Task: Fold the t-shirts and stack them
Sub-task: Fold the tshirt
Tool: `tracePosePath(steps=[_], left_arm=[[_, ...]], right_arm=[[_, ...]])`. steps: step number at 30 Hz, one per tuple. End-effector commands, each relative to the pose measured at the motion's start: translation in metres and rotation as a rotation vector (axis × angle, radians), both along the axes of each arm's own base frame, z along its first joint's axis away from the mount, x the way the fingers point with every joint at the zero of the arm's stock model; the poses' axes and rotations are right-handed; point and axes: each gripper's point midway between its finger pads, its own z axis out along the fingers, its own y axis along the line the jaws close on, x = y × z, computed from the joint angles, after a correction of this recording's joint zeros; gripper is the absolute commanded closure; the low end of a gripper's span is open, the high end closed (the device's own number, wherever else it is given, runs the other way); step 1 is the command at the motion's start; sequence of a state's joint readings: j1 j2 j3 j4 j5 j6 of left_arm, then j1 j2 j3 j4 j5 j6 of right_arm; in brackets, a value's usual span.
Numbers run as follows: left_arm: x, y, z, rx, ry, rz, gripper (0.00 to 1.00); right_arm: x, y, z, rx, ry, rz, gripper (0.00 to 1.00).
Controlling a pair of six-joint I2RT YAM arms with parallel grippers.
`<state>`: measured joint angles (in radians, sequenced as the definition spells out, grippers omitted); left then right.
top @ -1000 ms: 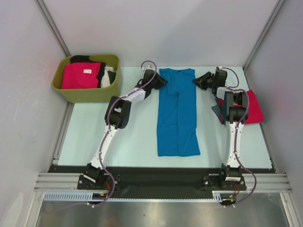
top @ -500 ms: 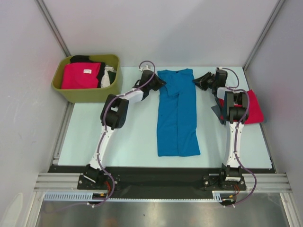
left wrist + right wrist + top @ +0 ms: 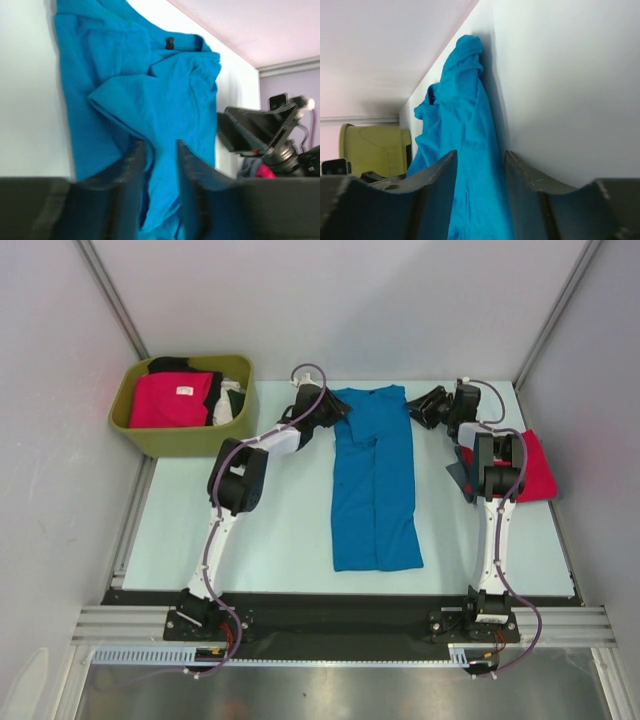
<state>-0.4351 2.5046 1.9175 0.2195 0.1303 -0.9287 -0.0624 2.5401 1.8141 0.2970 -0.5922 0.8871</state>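
The bright blue t-shirt lies as a long narrow strip down the middle of the table, collar end at the back. My left gripper is at its back left corner; in the left wrist view the jaws stand close together with blue cloth lying beneath them. My right gripper touches the back right corner; its jaws stand wider apart, astride the shirt's edge. A red t-shirt lies at the right, partly under the right arm.
An olive-green tub stands at the back left, holding a crimson-pink shirt with a white label, a black one and a white one. Walls rise close behind and beside the table.
My left gripper has drawn back and to the left, and the shirt's back left corner shifted slightly with it. My right gripper has stayed at the shirt's edge.
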Motion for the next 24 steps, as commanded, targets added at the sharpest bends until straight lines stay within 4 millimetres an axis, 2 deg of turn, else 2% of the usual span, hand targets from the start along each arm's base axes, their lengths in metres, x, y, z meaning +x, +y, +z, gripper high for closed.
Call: tracePosePath(steps=[1, 3, 5, 6, 7, 9, 10, 11, 12, 13, 14, 16, 17, 20, 21, 22, 23, 24], left_arm=[[0.014, 0.006, 0.027, -0.007, -0.051, 0.031, 0.58], [0.016, 0.008, 0.019, 0.001, -0.029, 0.038, 0.46], [0.023, 0.011, 0.015, 0.008, -0.026, 0.045, 0.41], [0.025, 0.012, 0.012, 0.011, -0.024, 0.048, 0.41], [0.033, 0.014, 0.020, 0.005, -0.043, 0.060, 0.41], [0.039, 0.018, 0.004, 0.018, -0.019, 0.068, 0.42], [0.048, 0.020, 0.011, 0.011, -0.039, 0.080, 0.43], [0.051, 0.022, -0.003, 0.020, -0.023, 0.087, 0.43], [0.055, 0.023, -0.009, 0.023, -0.017, 0.094, 0.44], [0.063, 0.025, 0.000, 0.013, -0.036, 0.102, 0.44], [0.064, 0.026, -0.015, 0.016, -0.020, 0.105, 0.46], [0.069, 0.029, -0.017, 0.000, -0.018, 0.112, 0.47], [0.070, 0.030, -0.019, -0.016, -0.011, 0.113, 0.48], [0.070, 0.033, -0.015, -0.030, -0.027, 0.100, 0.47], [0.070, 0.035, 0.001, -0.032, -0.052, 0.098, 0.47], [0.066, 0.037, -0.004, -0.018, -0.039, 0.096, 0.46], [0.065, 0.040, 0.001, -0.003, -0.055, 0.097, 0.44], [0.060, 0.045, 0.014, 0.006, -0.061, 0.103, 0.40]], right_arm=[[-0.001, 0.003, -0.017, -0.052, 0.060, 0.005, 0.49], [0.006, 0.006, -0.013, -0.055, 0.055, 0.011, 0.49], [0.008, 0.010, -0.024, -0.061, 0.073, 0.010, 0.50], [0.010, 0.010, -0.027, -0.068, 0.077, 0.000, 0.51], [0.016, 0.011, -0.021, -0.075, 0.060, -0.001, 0.52], [0.018, 0.012, -0.030, -0.084, 0.077, -0.005, 0.56], [0.024, 0.012, -0.023, -0.086, 0.061, -0.007, 0.65], [0.024, 0.013, -0.032, -0.084, 0.080, -0.009, 0.71], [0.026, 0.013, -0.033, -0.079, 0.081, -0.011, 0.76], [0.028, 0.013, -0.033, -0.076, 0.082, -0.015, 0.88], [0.032, 0.011, -0.032, -0.078, 0.083, -0.031, 0.92], [0.036, 0.004, -0.031, -0.085, 0.082, -0.059, 1.00], [0.038, -0.003, -0.032, -0.090, 0.089, -0.092, 1.00], [0.042, -0.007, -0.025, -0.083, 0.071, -0.094, 0.99], [0.045, -0.008, -0.020, -0.090, 0.056, -0.087, 0.90], [0.046, -0.007, -0.014, -0.095, 0.049, -0.076, 0.71], [0.045, -0.005, -0.010, -0.096, 0.043, -0.057, 0.67], [0.045, -0.003, -0.001, -0.108, 0.022, -0.042, 0.62]])
